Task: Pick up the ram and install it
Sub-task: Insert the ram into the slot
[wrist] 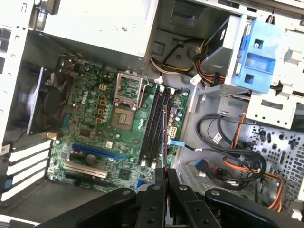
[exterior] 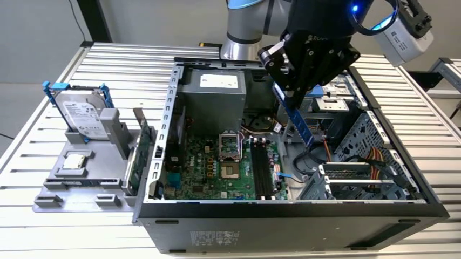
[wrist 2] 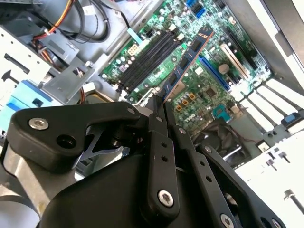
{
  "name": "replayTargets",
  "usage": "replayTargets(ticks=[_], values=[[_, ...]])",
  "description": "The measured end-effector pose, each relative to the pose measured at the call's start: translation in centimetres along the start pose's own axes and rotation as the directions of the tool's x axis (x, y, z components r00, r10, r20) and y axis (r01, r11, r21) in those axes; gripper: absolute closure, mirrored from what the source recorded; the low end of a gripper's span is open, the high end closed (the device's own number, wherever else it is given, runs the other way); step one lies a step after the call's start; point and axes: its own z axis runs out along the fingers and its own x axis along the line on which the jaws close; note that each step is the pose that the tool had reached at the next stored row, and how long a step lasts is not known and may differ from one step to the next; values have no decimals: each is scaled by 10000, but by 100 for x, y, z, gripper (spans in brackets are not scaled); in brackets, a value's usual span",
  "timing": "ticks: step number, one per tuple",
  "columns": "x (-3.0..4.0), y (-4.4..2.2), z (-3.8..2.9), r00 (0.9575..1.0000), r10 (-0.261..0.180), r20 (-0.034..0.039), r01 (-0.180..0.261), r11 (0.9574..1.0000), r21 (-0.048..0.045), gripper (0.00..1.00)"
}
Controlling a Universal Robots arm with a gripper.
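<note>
The claw (exterior: 292,86) is clamped on the ram (exterior: 297,117), pinching the blue stick partway along so it sticks out on both sides of the fingers, slanting down into the open computer case (exterior: 288,216). In the second wrist view the fingers (wrist 2: 159,118) sit tight together with the ram (wrist 2: 186,61) running out from between them; in the first wrist view the stick (wrist: 165,137) shows edge-on as a thin line. Holding it partway along likely keeps its lower edge free to meet a slot.

The stick is in the air, touching nothing else. Below it lies the green board (exterior: 216,167) with its black memory slots (exterior: 263,170), which appear empty, so the ram is picked up but not yet seated. In the first wrist view its edge lines up roughly along those slots (wrist: 154,123).

Outside the case, at the exterior view's left, a gray stand (exterior: 86,178) holds a hard drive (exterior: 78,116) in a blue bracket.
</note>
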Motion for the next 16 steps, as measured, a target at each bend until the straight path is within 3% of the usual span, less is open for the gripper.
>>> replayTargets(ticks=[3, 8, 16], values=[[-1, 0, 18, 9990, 436, 15, -436, 9990, -43, 100], [-1, 0, 47, 9939, 1100, 29, -1100, 9939, -65, 100], [-47, -10, 70, 9930, 1182, 30, -1182, 9930, -65, 100]])
